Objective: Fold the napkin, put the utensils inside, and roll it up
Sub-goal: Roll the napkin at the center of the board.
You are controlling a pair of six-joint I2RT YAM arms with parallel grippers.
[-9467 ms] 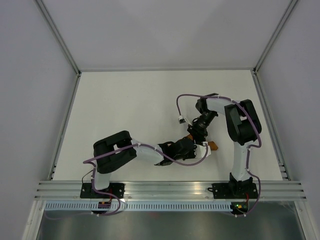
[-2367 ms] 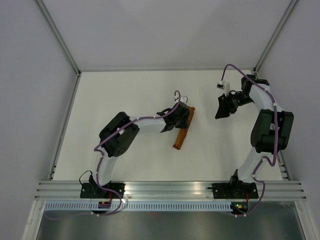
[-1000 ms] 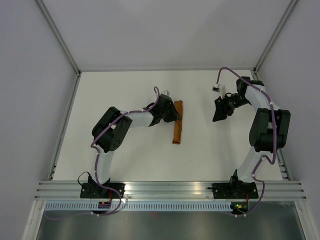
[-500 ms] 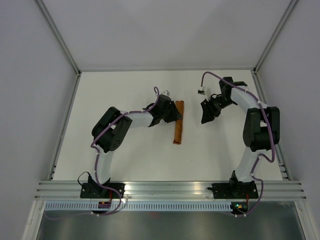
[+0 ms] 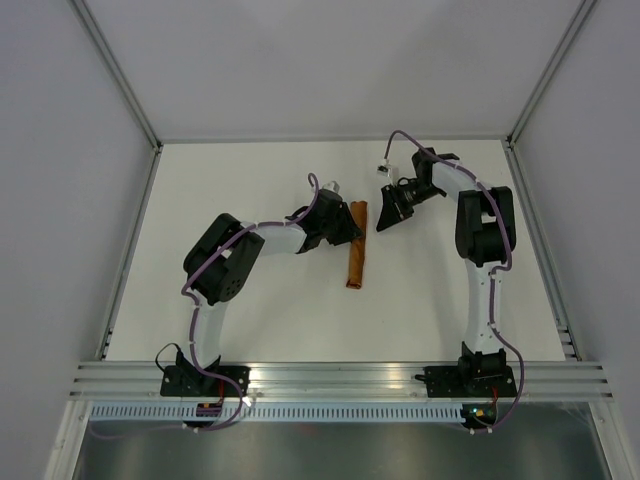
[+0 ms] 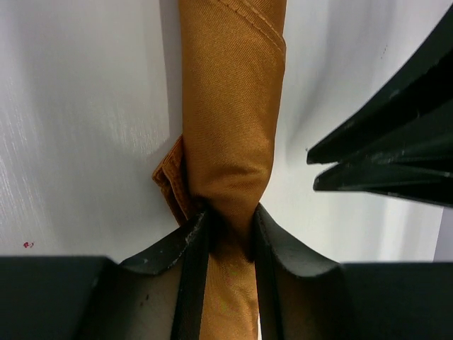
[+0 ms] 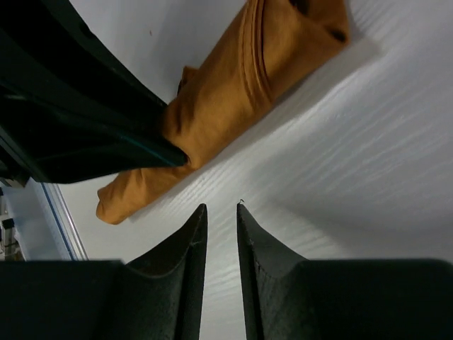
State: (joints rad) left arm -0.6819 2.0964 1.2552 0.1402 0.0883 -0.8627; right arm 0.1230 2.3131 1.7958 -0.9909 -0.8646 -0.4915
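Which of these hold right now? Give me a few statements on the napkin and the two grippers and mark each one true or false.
1. The napkin is rolled into a slim tube lying on the table. True.
2. The left gripper pinches the roll from both sides. True.
3. The right gripper clamps one end of the roll. False: its fingers stand slightly apart with nothing between them, over bare table beside the roll.
4. The right gripper is at the near end of the roll. False: in the top view it sits by the far end, on the roll's right side, and the near end lies free.
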